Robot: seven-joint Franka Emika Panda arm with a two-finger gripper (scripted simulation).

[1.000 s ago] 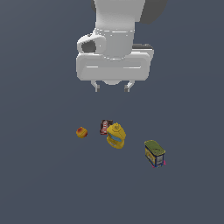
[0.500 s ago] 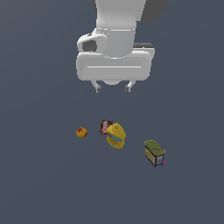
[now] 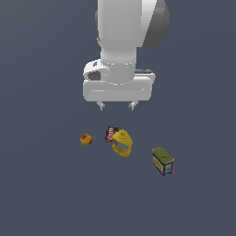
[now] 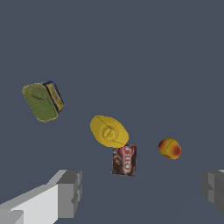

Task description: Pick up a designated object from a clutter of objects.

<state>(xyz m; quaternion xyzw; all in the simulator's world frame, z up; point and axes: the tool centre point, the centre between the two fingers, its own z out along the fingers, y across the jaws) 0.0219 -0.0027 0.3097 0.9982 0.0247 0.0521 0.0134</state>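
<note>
The small dark brown-and-red box (image 3: 111,133) with a pale label lies on the grey floor, touching the yellow squeeze bottle (image 3: 122,142). In the wrist view the box (image 4: 124,160) lies just beside the bottle (image 4: 109,131). My gripper (image 3: 116,106) hangs open and empty above and behind the box, well clear of it. In the wrist view both fingers (image 4: 68,194) show wide apart, with the gripper (image 4: 142,190) midway between them.
A red-orange round fruit (image 3: 86,139) lies at the exterior view's left of the box, and shows in the wrist view (image 4: 169,148). A green-topped yellow can (image 3: 162,161) stands upright at the exterior view's right, also in the wrist view (image 4: 43,101).
The gripper has come down a little toward the objects. The objects have not moved.
</note>
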